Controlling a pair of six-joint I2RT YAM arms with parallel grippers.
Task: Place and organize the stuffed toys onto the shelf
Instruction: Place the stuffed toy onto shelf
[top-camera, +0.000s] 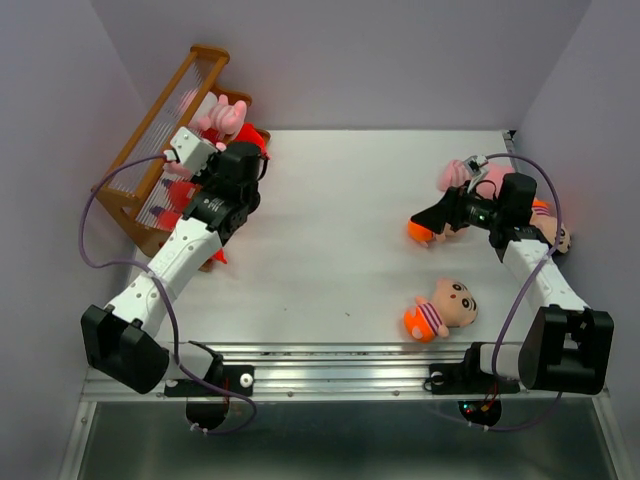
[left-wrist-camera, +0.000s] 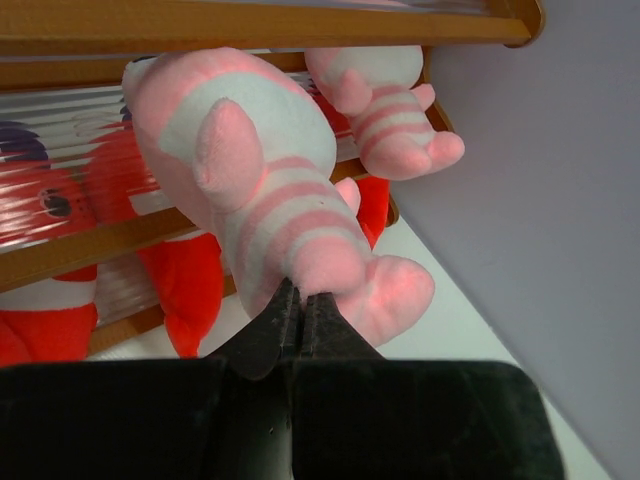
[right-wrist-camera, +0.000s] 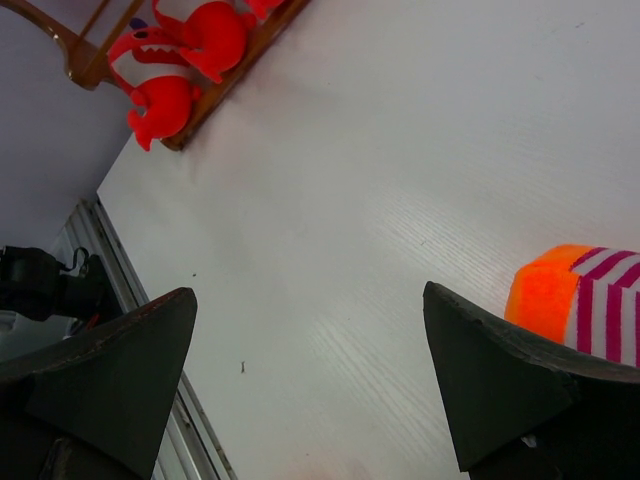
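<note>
The wooden shelf (top-camera: 150, 150) stands at the back left with red monsters (top-camera: 255, 135) on it. My left gripper (top-camera: 212, 158) is at the shelf. In the left wrist view it (left-wrist-camera: 300, 300) is shut on the rear of a pink striped pig (left-wrist-camera: 250, 190), held against the slats (left-wrist-camera: 90, 240). A second pig (left-wrist-camera: 385, 110) lies on the shelf beside it. My right gripper (top-camera: 428, 222) is open and empty (right-wrist-camera: 310, 330), just left of a boy doll's orange bottom (right-wrist-camera: 560, 300). Another boy doll (top-camera: 440, 310) lies at the front right. A third pig (top-camera: 462, 175) lies behind the right gripper.
Purple walls close in the left, back and right. A third boy doll (top-camera: 555, 238) lies against the right wall behind my right arm. Red monsters (right-wrist-camera: 170, 100) hang at the shelf's lower tier. A metal rail (top-camera: 340, 365) runs along the near edge.
</note>
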